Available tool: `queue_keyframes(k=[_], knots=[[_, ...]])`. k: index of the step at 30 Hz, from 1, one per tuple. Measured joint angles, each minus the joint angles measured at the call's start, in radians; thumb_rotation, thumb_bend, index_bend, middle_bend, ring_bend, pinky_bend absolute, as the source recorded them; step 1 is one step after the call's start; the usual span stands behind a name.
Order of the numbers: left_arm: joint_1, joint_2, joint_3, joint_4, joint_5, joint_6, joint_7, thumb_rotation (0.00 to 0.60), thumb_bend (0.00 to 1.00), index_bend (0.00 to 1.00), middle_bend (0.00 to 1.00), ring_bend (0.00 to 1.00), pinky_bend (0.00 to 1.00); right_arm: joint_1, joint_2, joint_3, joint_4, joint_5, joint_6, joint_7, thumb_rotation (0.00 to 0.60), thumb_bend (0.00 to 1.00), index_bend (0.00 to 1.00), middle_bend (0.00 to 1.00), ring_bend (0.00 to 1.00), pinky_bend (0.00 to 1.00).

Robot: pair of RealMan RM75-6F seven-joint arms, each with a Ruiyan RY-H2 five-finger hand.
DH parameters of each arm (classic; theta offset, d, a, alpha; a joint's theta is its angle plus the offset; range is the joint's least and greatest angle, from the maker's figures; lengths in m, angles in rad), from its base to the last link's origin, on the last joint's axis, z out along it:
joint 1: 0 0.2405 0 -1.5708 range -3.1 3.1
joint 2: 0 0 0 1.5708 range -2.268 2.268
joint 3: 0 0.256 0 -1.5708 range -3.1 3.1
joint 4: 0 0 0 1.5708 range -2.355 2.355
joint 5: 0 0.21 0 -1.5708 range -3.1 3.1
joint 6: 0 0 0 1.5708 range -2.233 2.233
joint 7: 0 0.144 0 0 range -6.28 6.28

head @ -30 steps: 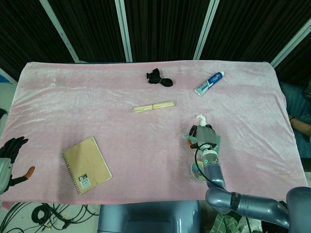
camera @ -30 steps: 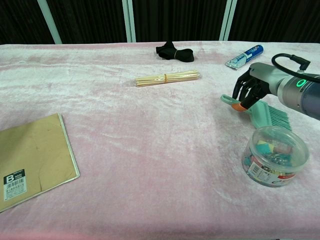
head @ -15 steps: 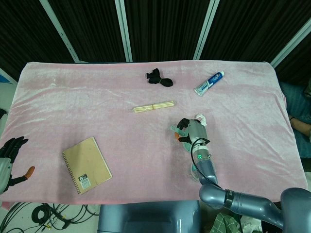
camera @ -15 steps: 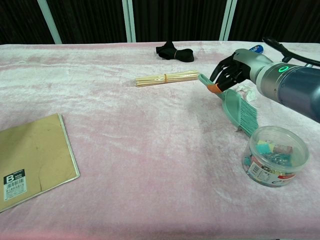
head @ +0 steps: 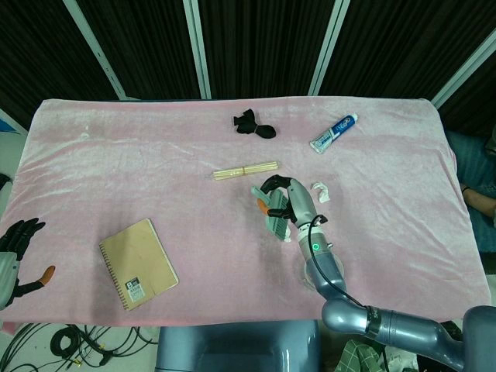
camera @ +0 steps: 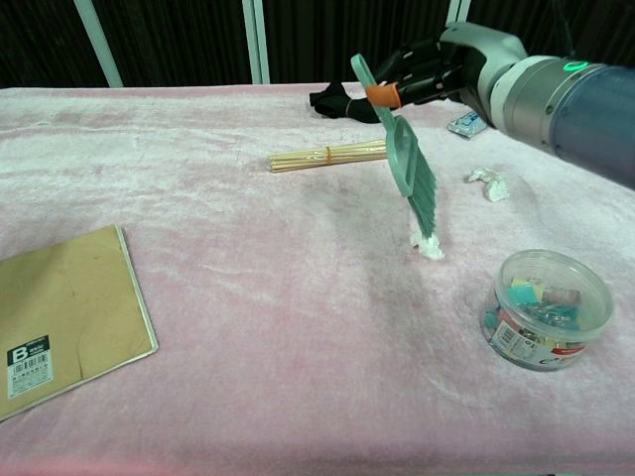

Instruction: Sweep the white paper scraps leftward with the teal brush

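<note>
The right hand (camera: pixel 437 69) grips the teal brush (camera: pixel 409 169) by its handle, fingers closed, bristles down on a white paper scrap (camera: pixel 431 247); another scrap (camera: pixel 489 182) lies to its right; the left hand (head: pixel 17 252) hovers over the surface's left edge, fingers spread, holding nothing; the brown notebook (camera: pixel 60 317) shows a "B" label

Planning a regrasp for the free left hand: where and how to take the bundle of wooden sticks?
Grip the bundle of wooden sticks mid-length, at its band, coming from above with fingers across the long axis. It lies flat, running left-right, ends unobstructed; the teal brush hangs near its right end.
</note>
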Motion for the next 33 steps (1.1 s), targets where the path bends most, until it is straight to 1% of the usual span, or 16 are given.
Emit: queue_keyframes(k=[5, 10, 14, 20, 24, 28, 33], knots=[[0.001, 0.0, 0.0, -0.001, 0.002, 0.003, 0.001, 0.6, 0.3, 0.14, 0.09, 0.0, 0.16, -0.005, 0.09, 0.006, 0.01, -0.003, -0.043, -0.004, 0.6, 0.32, 0.67, 0.62, 0.36, 0.14], [0.001, -0.002, -0.001, -0.003, -0.001, 0.002, 0.009, 0.6, 0.3, 0.14, 0.09, 0.0, 0.17, -0.003, 0.164, -0.033, 0.106, -0.044, -0.115, -0.036, 0.6, 0.32, 0.67, 0.62, 0.36, 0.14], [0.0, -0.004, -0.002, -0.006, -0.006, 0.0, 0.017, 0.6, 0.3, 0.14, 0.09, 0.0, 0.17, -0.003, 0.203, -0.062, 0.203, -0.118, -0.229, 0.008, 0.6, 0.34, 0.67, 0.61, 0.35, 0.14], [0.0, -0.005, -0.004, -0.01, -0.012, -0.002, 0.023, 0.6, 0.3, 0.14, 0.09, 0.0, 0.17, 0.002, 0.225, -0.095, 0.326, -0.314, -0.361, 0.17, 0.6, 0.4, 0.68, 0.6, 0.34, 0.14], [0.0, -0.006, -0.005, -0.01, -0.017, -0.004, 0.028, 0.6, 0.3, 0.14, 0.09, 0.0, 0.17, 0.016, 0.218, -0.118, 0.428, -0.454, -0.435, 0.323, 0.6, 0.41, 0.68, 0.59, 0.34, 0.14], [-0.001, -0.005, -0.005, -0.013, -0.021, -0.008, 0.032, 0.6, 0.3, 0.14, 0.09, 0.0, 0.17, 0.032, 0.196, -0.137, 0.522, -0.564, -0.454, 0.47, 0.6, 0.44, 0.69, 0.56, 0.33, 0.14], [-0.002, -0.002, -0.005, -0.015, -0.024, -0.014, 0.032, 0.6, 0.3, 0.15, 0.09, 0.0, 0.18, 0.057, 0.144, -0.177, 0.661, -0.676, -0.433, 0.626, 0.6, 0.45, 0.7, 0.55, 0.32, 0.14]])
